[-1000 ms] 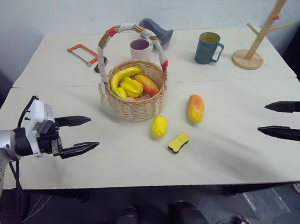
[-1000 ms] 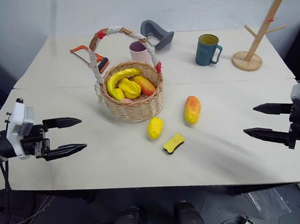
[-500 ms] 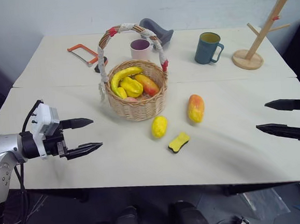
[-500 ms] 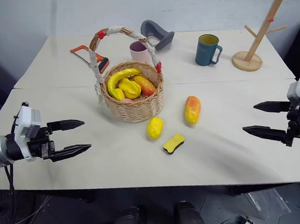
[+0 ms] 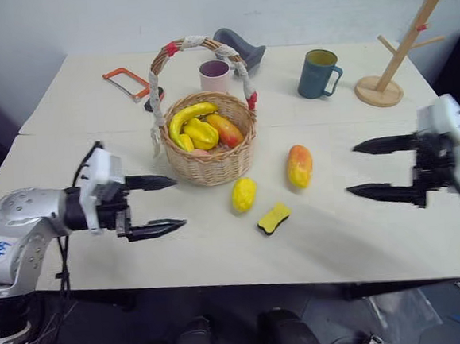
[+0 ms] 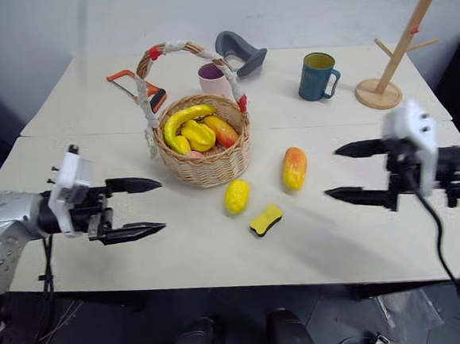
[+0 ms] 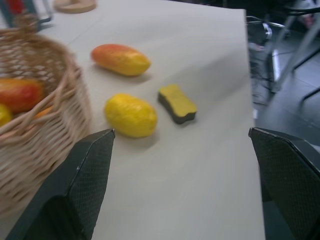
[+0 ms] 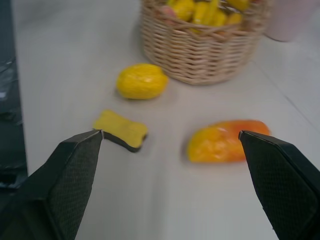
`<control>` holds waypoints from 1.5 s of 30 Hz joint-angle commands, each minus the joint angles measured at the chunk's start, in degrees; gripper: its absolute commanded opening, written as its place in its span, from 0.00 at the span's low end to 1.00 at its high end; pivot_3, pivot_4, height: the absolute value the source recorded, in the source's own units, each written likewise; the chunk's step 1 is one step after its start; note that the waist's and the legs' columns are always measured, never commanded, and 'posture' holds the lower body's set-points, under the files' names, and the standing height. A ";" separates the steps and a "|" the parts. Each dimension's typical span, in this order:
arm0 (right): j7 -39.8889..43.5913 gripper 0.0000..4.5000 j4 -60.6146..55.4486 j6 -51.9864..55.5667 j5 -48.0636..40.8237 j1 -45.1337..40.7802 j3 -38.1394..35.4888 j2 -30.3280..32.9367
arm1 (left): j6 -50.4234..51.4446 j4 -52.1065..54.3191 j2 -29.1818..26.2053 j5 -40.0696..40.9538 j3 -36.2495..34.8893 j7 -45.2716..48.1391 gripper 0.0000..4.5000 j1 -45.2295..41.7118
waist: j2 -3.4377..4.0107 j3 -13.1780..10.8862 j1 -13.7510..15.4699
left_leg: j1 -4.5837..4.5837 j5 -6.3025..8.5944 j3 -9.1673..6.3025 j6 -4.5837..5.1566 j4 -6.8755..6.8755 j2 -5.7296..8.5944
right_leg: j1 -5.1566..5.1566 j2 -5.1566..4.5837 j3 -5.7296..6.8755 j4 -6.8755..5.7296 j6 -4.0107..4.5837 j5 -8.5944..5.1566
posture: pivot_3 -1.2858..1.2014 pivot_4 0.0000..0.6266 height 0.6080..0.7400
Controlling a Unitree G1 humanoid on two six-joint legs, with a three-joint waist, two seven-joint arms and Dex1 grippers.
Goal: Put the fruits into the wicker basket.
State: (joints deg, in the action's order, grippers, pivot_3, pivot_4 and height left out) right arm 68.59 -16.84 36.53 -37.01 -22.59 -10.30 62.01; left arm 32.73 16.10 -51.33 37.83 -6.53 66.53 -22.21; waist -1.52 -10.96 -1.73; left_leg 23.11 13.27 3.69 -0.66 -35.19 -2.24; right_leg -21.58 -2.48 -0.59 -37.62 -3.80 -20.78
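My left gripper point(image 5: 165, 203) is open wide and holds nothing. It floats over the table point(image 5: 355, 242) near the front edge. My right gripper point(image 5: 365, 171) is open wide too, with nothing in it, over the right side. Between them lie the lemon point(image 5: 244, 194) and the mango point(image 5: 300, 166), near a sponge point(image 5: 273, 218). The wicker basket point(image 5: 211, 161) sits just behind them, toward the middle, with other fruit inside.
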 commanded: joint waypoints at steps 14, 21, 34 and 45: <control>10.73 0.99 25.04 -41.44 35.41 -16.79 34.23 -17.38 | -3.02 2.49 0.75 -4.32 8.94 6.44 1.00 -6.52 | 0.01 -0.01 -0.10 | 0.06 0.00 0.02 0.00 -0.39 0.00 | -0.04 0.10 0.00 -0.24 0.00 0.00 | 0.52 0.24 1.00; 12.72 0.99 33.32 -44.43 38.78 -21.72 36.72 -23.84 | -2.69 3.46 1.04 -4.14 8.09 5.04 1.00 -5.77 | 0.01 -0.01 -0.08 | 0.06 -0.01 -0.03 -0.01 -0.45 -0.01 | -0.02 0.08 0.04 -0.31 0.00 0.00 | 0.52 0.24 1.00; 21.79 0.33 27.28 -21.86 26.02 -22.27 32.03 -25.33 | -3.22 2.46 2.35 -3.96 8.73 4.83 1.00 -7.37 | 0.01 -0.01 0.05 | 0.06 0.00 -0.10 -0.01 -0.51 -0.04 | 0.00 0.04 0.11 -0.38 0.00 0.00 | 0.52 0.24 1.00; -10.21 0.22 -4.74 3.71 22.99 10.25 -1.06 -15.80 | -3.98 -0.03 7.87 -4.00 8.25 2.24 1.00 -8.50 | 0.01 -0.01 1.29 | 0.17 0.10 -0.26 -0.01 -0.54 0.06 | 0.09 -0.07 0.22 -0.25 0.00 0.00 | 0.52 0.24 1.00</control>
State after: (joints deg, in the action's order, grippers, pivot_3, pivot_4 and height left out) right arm 62.75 -17.03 37.13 -13.21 -13.83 -3.82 45.42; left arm 29.75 15.78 -44.14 33.66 2.80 69.56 -30.69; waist -1.51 -10.96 -0.44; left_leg 23.27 13.36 3.46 -0.68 -35.74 -2.18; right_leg -21.50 -2.53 -0.38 -37.86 -3.80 -20.79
